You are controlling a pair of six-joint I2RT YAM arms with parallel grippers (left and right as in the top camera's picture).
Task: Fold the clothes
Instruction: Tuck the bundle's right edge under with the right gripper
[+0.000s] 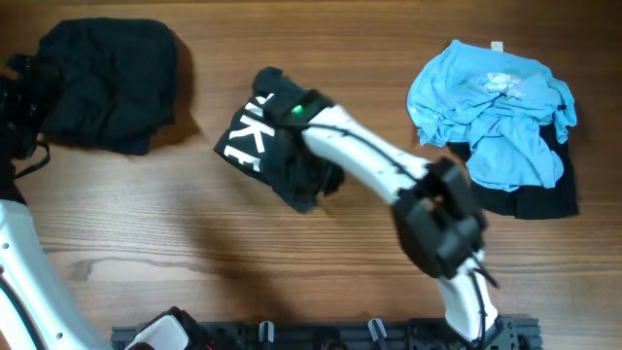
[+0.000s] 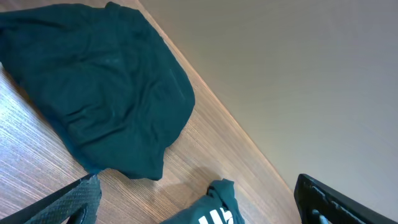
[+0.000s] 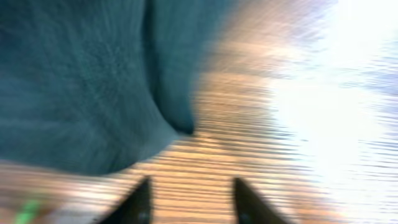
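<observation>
A black T-shirt with white block letters (image 1: pixel 262 136) lies bunched at the table's middle; its corner (image 2: pixel 214 211) shows between the fingers of my left gripper (image 2: pixel 199 208), which stands wide open and empty. A dark folded shirt (image 1: pixel 107 83) lies at the back left, beside my left gripper (image 1: pixel 15 92); this shirt (image 2: pixel 106 87) looks dark green in the left wrist view. A light blue shirt (image 1: pixel 491 107) lies crumpled on a black garment (image 1: pixel 530 199) at the right. My right gripper (image 3: pixel 189 202) is open over bare wood, just off the edge of dark fabric (image 3: pixel 81 81). That view is blurred.
My right arm (image 1: pixel 389 170) reaches from the front right across to the lettered shirt. A black rail (image 1: pixel 321 335) runs along the table's front edge. The table's far edge (image 2: pixel 236 124) shows against a pale wall.
</observation>
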